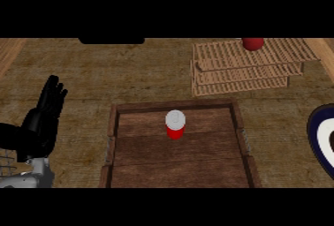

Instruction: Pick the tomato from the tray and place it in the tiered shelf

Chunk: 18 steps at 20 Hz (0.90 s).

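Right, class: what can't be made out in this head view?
Right robot hand: shows nowhere in the head view.
Red object on the tiered shelf: cut by the top edge.
Plate: cut by the right edge.
Black shape: cut by the top edge, unidentifiable.

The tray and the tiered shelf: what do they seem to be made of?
The tray looks like dark matte wood: grain streaks show on its floor. The tiered shelf looks like pale wicker or thin slats, given its fine parallel ribs.

single head view, looking steeply down on the counter (98, 75) from the near side; tray (176, 163) close at lower centre, shelf (241, 73) farther off, upper right.
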Each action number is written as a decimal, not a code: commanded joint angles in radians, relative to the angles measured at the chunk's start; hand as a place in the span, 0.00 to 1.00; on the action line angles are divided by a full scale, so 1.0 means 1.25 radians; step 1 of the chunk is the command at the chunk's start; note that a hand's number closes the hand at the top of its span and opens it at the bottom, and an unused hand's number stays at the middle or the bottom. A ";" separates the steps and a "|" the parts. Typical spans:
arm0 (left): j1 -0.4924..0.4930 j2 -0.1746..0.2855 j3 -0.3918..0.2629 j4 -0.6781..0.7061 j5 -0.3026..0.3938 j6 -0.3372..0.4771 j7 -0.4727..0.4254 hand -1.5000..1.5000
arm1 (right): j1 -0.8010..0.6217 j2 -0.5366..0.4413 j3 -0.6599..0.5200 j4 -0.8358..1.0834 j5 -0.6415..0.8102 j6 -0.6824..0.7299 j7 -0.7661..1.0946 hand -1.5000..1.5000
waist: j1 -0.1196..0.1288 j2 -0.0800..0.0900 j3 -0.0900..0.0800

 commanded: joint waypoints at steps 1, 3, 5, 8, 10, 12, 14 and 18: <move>-0.007 0.006 0.012 -0.009 0.003 -0.001 0.015 0.50 | 0.041 -0.062 -0.045 -0.059 -0.031 0.017 0.081 0.00 | -0.004 -0.001 0.000; 0.044 -0.015 -0.007 -0.039 -0.009 0.007 -0.013 0.50 | 0.072 -0.118 -0.092 -0.094 -0.082 0.081 0.119 0.00 | -0.009 -0.004 0.000; 0.029 -0.015 0.009 0.034 -0.005 -0.006 -0.064 0.50 | 0.160 -0.112 -0.105 -0.160 -0.098 0.085 0.110 0.00 | -0.013 -0.002 0.000; 0.056 -0.001 0.023 -0.008 0.016 -0.025 -0.042 0.50 | 0.211 -0.183 -0.174 -0.153 -0.173 0.165 0.095 0.00 | -0.005 -0.001 0.000; -0.017 -0.006 0.020 0.028 0.004 -0.010 -0.016 0.50 | 0.255 -0.204 -0.191 -0.214 -0.217 0.221 0.117 0.00 | -0.011 -0.001 0.000; 0.012 -0.019 -0.012 -0.043 -0.022 0.008 0.031 0.50 | 0.244 -0.258 -0.221 -0.149 -0.244 0.248 0.097 0.00 | 0.000 0.001 0.001; 0.007 -0.023 -0.003 -0.009 -0.013 0.000 0.006 0.50 | 0.314 -0.257 -0.270 -0.148 -0.297 0.290 0.038 0.00 | -0.002 0.001 0.001; -0.002 -0.018 0.013 0.026 -0.011 -0.016 -0.025 0.50 | 0.349 -0.302 -0.292 -0.103 -0.341 0.347 0.009 0.00 | 0.002 0.002 0.001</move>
